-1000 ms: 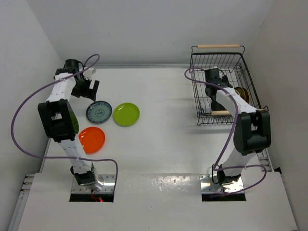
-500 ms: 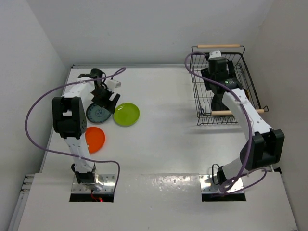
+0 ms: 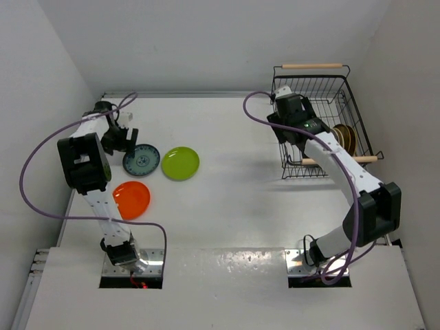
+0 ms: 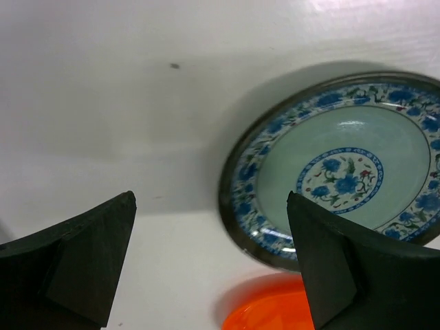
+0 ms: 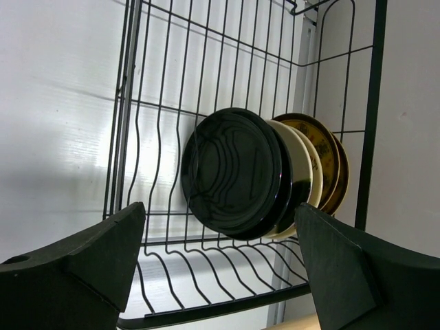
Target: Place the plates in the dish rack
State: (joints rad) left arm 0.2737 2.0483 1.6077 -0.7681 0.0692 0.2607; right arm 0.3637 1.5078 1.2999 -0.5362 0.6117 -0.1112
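Note:
The blue-grey patterned plate (image 3: 141, 159) lies flat at the left, with the lime green plate (image 3: 181, 163) to its right and the orange plate (image 3: 131, 199) in front. My left gripper (image 3: 117, 141) is open and empty, low just left of the blue-grey plate (image 4: 337, 172); its right finger overlaps the plate's rim, and the orange plate (image 4: 275, 311) shows below. The dish rack (image 3: 316, 89) stands at the back right. My right gripper (image 3: 295, 134) is open and empty at the rack's left side. In the rack (image 5: 130, 103), black plates (image 5: 237, 172), cream plates (image 5: 302, 172) and mustard plates (image 5: 328, 161) stand on edge.
White walls close in the table on the left, back and right. The rack has a wooden rod handle at the back (image 3: 313, 66) and another at the front (image 3: 344, 159). A purple cable loops off each arm.
My left gripper swung back from over the blue-grey plate to its left side. My right gripper moved left and nearer, from over the rack's middle to its left side.

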